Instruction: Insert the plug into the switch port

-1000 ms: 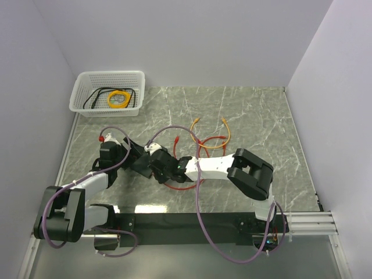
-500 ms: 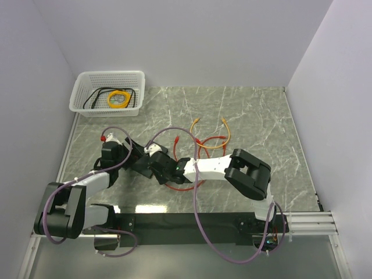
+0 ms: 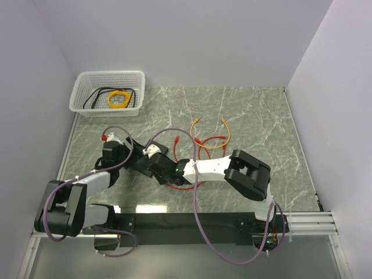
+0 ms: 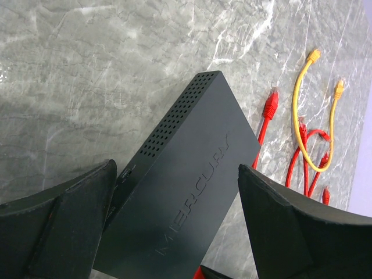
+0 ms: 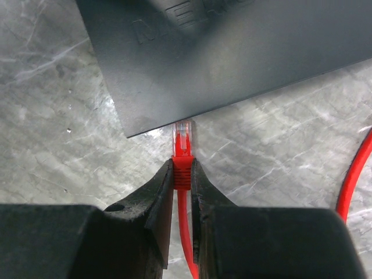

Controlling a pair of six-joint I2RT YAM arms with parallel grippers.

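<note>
The switch (image 3: pixel 139 161) is a flat matte-black box lying left of centre on the marble table. In the left wrist view the switch (image 4: pixel 192 192) lies between my left gripper's (image 4: pixel 177 168) wide-open jaws; the left finger sits by its side and the right one stands apart. My right gripper (image 5: pixel 182 165) is shut on the red boot of the plug (image 5: pixel 182 172). The plug's clear tip touches the switch's near edge (image 5: pixel 232 58). The switch port is hidden under that edge. In the top view my right gripper (image 3: pixel 157 168) sits against the switch's right end.
A white mesh basket (image 3: pixel 107 93) at the back left holds a yellow coil (image 3: pixel 118 99) and a black cord. An orange-yellow cord (image 4: pixel 302 116) and loose red cords (image 3: pixel 212 141) lie right of the switch. A red loop (image 3: pixel 180 185) lies under my right arm.
My right gripper has moved a little left with the plug, closer against the switch. The left gripper has shifted slightly right and stays around the switch.
</note>
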